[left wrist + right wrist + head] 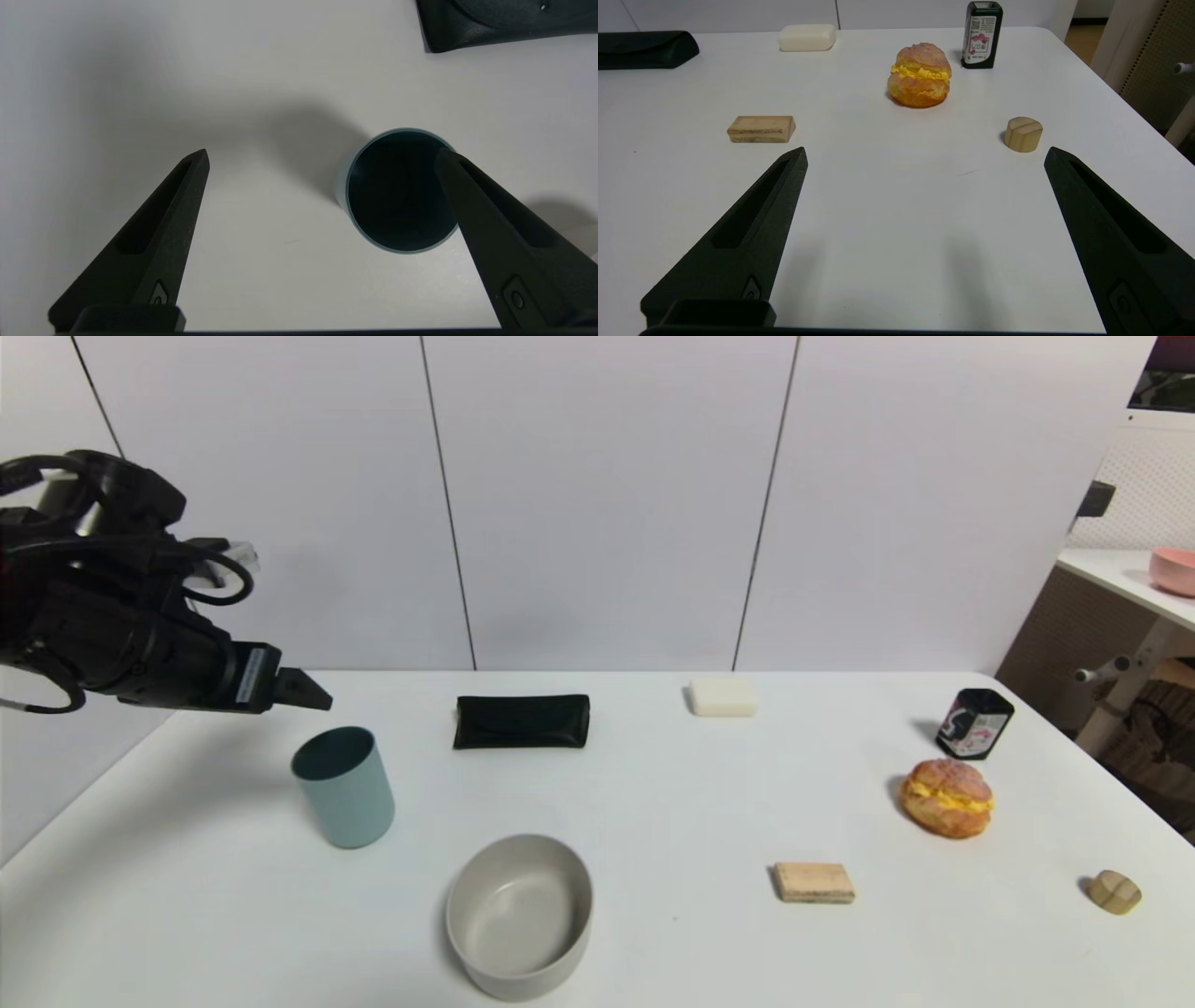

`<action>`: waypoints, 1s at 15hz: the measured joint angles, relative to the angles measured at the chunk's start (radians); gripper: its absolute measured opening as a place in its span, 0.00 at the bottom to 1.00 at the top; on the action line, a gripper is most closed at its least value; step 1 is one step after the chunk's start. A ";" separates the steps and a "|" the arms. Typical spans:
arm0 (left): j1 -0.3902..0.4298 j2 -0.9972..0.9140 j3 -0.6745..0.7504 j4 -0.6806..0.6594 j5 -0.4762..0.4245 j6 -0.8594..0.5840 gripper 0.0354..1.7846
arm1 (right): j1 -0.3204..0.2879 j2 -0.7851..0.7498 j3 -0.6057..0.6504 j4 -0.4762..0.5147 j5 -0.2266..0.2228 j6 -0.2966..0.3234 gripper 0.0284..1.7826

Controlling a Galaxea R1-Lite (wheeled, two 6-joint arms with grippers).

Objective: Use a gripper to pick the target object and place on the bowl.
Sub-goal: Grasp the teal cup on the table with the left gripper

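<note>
left tool [313,691] hovers spread above tumbler [345,786].

1. The cup [344,787] is pale blue-grey outside and dark teal inside.
2. The bowl [519,915] is plain matte grey-beige.
3. The left gripper [313,692] is black; its fingers [159,233] are matte black too.
4. The case [521,721] is black.
5. The soap bar [723,696] is cream white.
6. The tin [974,723] is black with a pink and white print.
7. The bun [947,797] is golden brown with yellow filling.
8. The bench [653,803] is plain white.
</note>
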 joint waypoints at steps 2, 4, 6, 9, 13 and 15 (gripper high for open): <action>0.001 0.023 0.004 0.037 0.001 -0.001 0.96 | 0.000 0.000 0.000 0.000 0.000 0.000 0.98; 0.001 0.039 0.005 0.073 0.001 0.000 0.96 | 0.000 0.000 0.000 0.000 0.000 -0.001 0.98; 0.001 0.051 0.006 0.091 0.002 -0.001 0.96 | 0.000 0.000 0.000 0.000 0.000 0.000 0.98; 0.001 0.074 0.012 0.095 0.003 0.000 0.96 | 0.000 0.000 0.000 0.000 0.000 -0.001 0.98; 0.003 0.117 0.018 0.095 0.004 -0.006 0.96 | 0.000 0.000 0.000 0.000 0.000 0.000 0.98; 0.004 0.137 0.019 0.095 0.004 -0.009 0.96 | 0.000 0.000 0.000 0.000 0.000 0.000 0.98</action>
